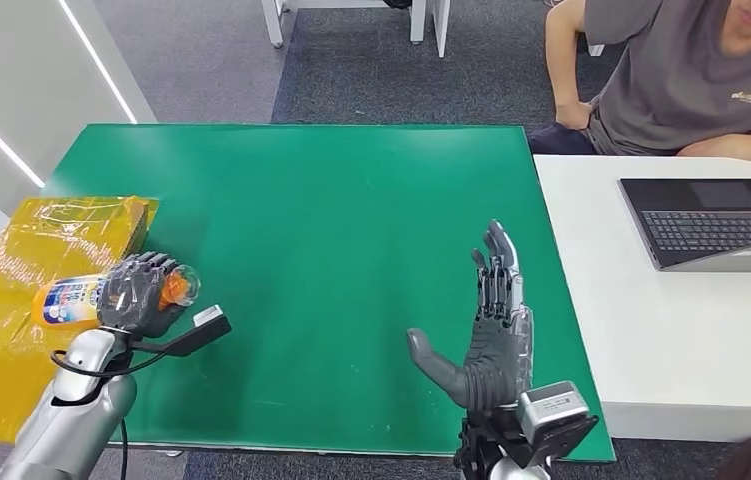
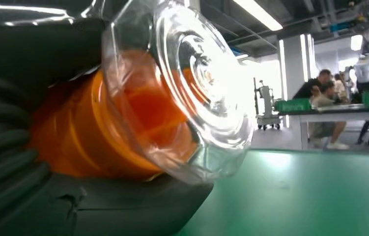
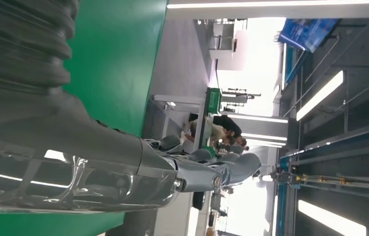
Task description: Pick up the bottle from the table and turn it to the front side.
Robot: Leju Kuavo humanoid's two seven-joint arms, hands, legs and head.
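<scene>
Your left hand (image 1: 141, 293) is curled tight around the bottle (image 1: 76, 298), holding it sideways at the left side, silver forearm rising from below. Your right hand (image 1: 486, 330) stands upright, palm turned inward, fingers straight and thumb spread wide, gripping nothing

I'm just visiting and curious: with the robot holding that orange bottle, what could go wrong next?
The bottle lies sideways in the left hand, over the yellow box on the table's left side; a slip while turning might drop it there. The right hand stands open, too far away to bump it.
</scene>
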